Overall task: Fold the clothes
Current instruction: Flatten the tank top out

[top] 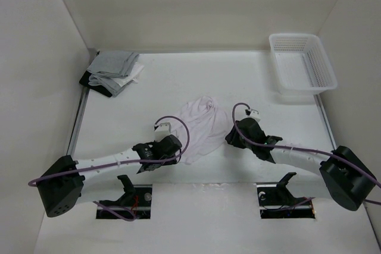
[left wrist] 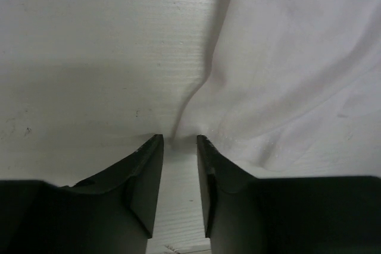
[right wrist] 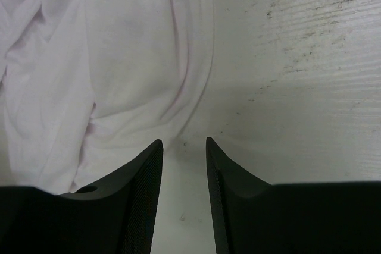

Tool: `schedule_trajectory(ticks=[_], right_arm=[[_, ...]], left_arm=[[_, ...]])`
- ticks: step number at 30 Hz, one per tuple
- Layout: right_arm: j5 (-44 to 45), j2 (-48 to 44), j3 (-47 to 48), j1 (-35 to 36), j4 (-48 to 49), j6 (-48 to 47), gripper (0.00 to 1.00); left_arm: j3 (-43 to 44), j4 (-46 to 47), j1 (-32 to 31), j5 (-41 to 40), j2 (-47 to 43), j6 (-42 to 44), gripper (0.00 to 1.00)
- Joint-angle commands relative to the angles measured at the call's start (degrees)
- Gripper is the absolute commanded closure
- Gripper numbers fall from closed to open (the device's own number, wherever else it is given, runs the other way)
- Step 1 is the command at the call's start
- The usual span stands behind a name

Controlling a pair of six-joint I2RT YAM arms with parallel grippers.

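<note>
The clothes, a white T-shirt [top: 201, 124], lie crumpled in the middle of the table. My left gripper [top: 174, 144] is low at the shirt's left edge. In the left wrist view the left gripper [left wrist: 178, 141] is open, with bare table between the fingers [left wrist: 146, 171], and a fold of the shirt [left wrist: 286, 75] ends right at the tips. My right gripper [top: 233, 137] is at the shirt's right edge. In the right wrist view the right gripper [right wrist: 183, 142] is open over bare table, with the hem of the shirt [right wrist: 119, 57] just ahead and to the left.
A white plastic basket [top: 302, 66] stands at the back right corner. A stack of grey and white cloths [top: 114, 71] over a black item lies at the back left. Purple cables loop over both arms. White walls close in the table.
</note>
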Motion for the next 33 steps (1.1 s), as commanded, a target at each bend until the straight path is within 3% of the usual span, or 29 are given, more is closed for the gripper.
schedule_trajectory(ticks=[1,4,12,13,14,15,18,24,26,31,33], right_arm=[[0.30,-0.43,0.25,0.68,3.59,0.42,0.59],[-1.81,1.85,2.00,-0.54,3.59,-0.19,0.58],[-9.89,9.84,7.01,-5.02,7.45,-1.16,0.61],[-11.38,11.51,8.24,-5.38,8.24,-1.34,0.69],[-12.09,13.70,10.16,-6.08,9.29,-1.42,0.89],[-11.14,13.20,10.44,-6.17,9.65,-1.43,0.96],[-5.89,5.77,9.22,-5.39,6.60,-2.47,0.99],[-0.42,-18.66,9.04,4.71,-17.28,-2.05,0.97],[-0.49,-21.34,9.04,5.60,-20.66,-1.69,0.96],[-3.74,-11.26,10.26,-4.05,-12.17,-6.52,0.96],[-8.13,-1.25,14.12,-9.32,-4.70,-8.71,0.96]], left_arm=[[0.67,0.68,0.83,-0.32,0.94,-0.77,0.85],[2.07,1.56,1.89,-0.94,-1.78,0.72,0.94],[3.57,3.32,8.12,-0.24,-14.79,4.50,0.99],[3.83,3.32,9.00,-0.24,-15.84,5.29,0.99],[4.79,3.32,11.71,-0.15,-18.38,7.30,0.99],[5.24,3.40,13.21,-0.15,-19.36,8.10,0.99],[6.29,3.93,17.69,-0.15,-22.08,9.60,0.99],[6.65,5.68,27.18,0.81,-25.87,9.51,0.99],[6.48,7.09,28.95,2.57,-25.26,9.34,0.99],[5.42,10.17,31.59,6.35,-21.65,9.07,0.99],[4.72,10.61,32.65,6.27,-21.83,9.16,0.99]])
